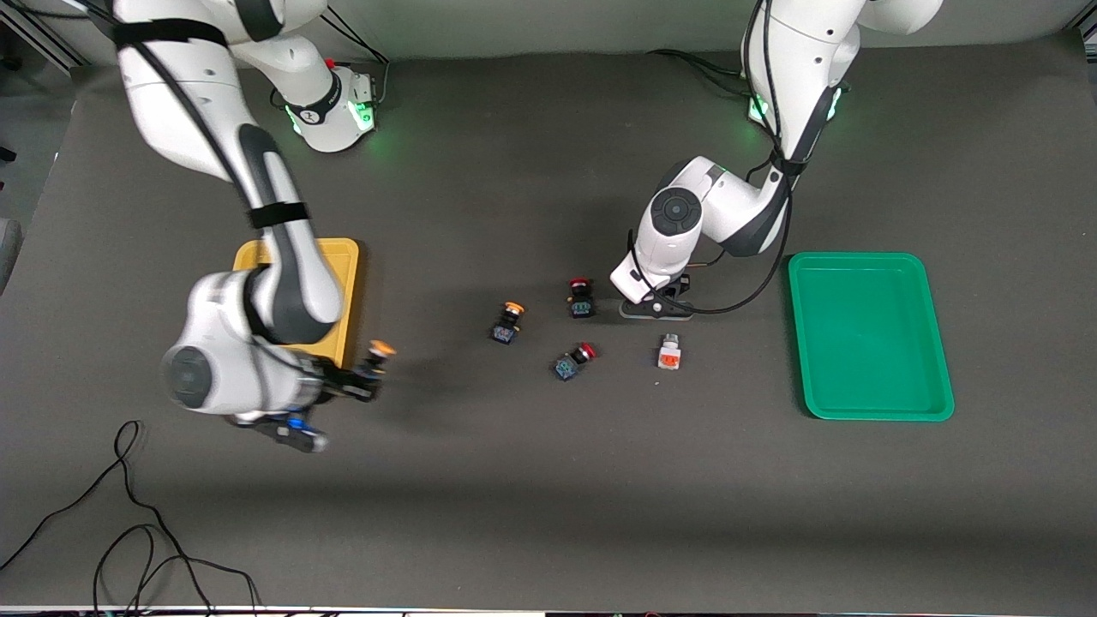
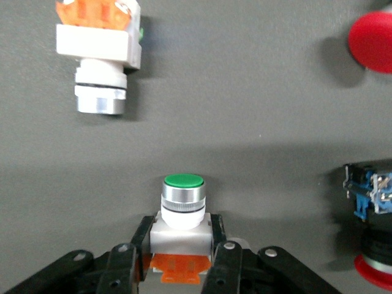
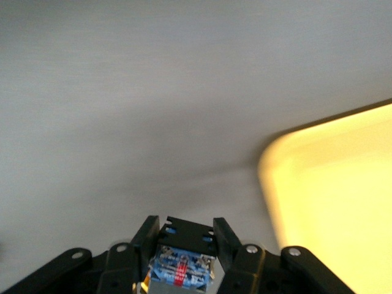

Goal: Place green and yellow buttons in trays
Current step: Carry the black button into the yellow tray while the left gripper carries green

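My right gripper (image 1: 367, 373) is shut on a yellow-capped button (image 1: 381, 349) and holds it in the air beside the yellow tray (image 1: 347, 257), off the tray's corner nearer the front camera. The right wrist view shows its black-and-blue body (image 3: 184, 254) between the fingers, with the tray's corner (image 3: 337, 190) close by. My left gripper (image 2: 182, 228) is low over the table's middle, shut on a white-bodied green button (image 2: 182, 211). A second white button (image 1: 669, 353) and a yellow-capped one (image 1: 507, 321) lie on the table. The green tray (image 1: 866, 343) stands toward the left arm's end.
Two red-capped switches (image 1: 581, 297) (image 1: 572, 361) lie between the loose yellow-capped button and the left gripper. The right arm covers much of the yellow tray. A black cable (image 1: 128, 514) loops near the front edge at the right arm's end.
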